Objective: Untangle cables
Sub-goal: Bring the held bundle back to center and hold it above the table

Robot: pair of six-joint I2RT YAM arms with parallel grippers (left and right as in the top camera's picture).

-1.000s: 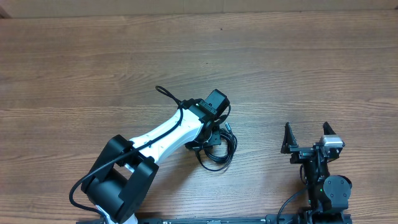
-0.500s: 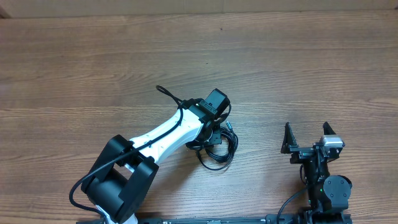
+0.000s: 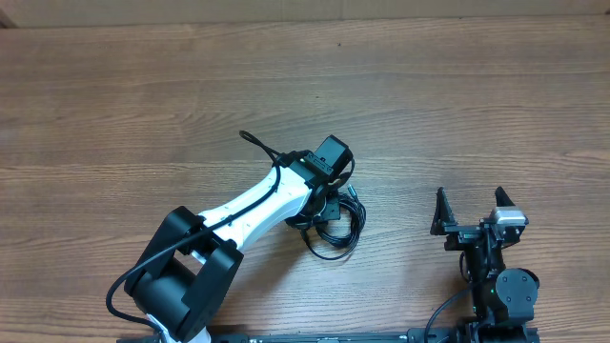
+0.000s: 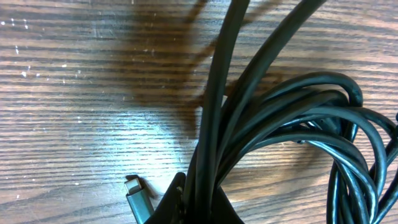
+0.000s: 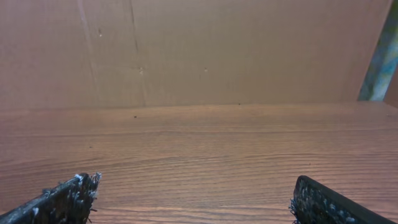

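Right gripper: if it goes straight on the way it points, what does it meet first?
Nothing on the table: the right gripper faces bare wood, with the cables off to its left. First in line looks to be the cardboard wall beyond the far edge, though depth is unclear.

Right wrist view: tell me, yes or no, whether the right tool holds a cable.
No, the right tool stands wide open and only the wooden table shows between its fingers.

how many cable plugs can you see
1: a plug lies on the table beside the left claw, which is shut on the cable bundle. Others may be hidden inside it.
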